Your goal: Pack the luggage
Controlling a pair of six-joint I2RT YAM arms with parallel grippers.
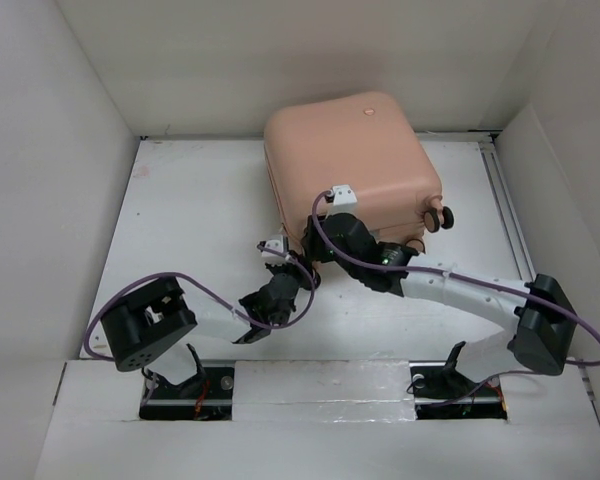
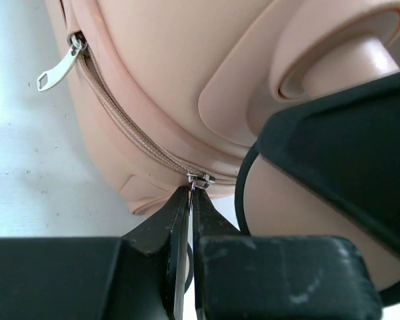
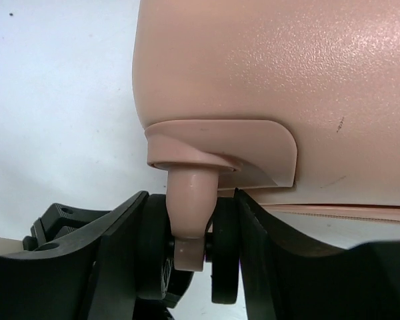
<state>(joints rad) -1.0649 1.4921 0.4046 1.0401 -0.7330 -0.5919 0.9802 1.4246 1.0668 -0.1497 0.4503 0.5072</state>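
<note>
The pale pink luggage point(image 1: 350, 160) lies closed on the white table, its round button mark facing up. My left gripper point(image 1: 302, 270) is at its near edge, shut on the pull of a zipper slider point(image 2: 201, 179); the fingertips point(image 2: 180, 207) pinch together just below the slider on the zipper track. A second zipper pull point(image 2: 59, 67) hangs free at the upper left. My right gripper point(image 1: 318, 245) is shut on the near-left wheel point(image 3: 189, 233): its fingers point(image 3: 123, 240) press on the two black wheel discs either side of the pink stem. The luggage also fills the right wrist view point(image 3: 273, 73).
Another pink-and-black wheel point(image 1: 440, 217) sticks out at the luggage's right corner. White walls enclose the table on the left, back and right. A metal rail point(image 1: 505, 200) runs along the right side. My right gripper's black finger point(image 2: 340, 153) crowds the left wrist view.
</note>
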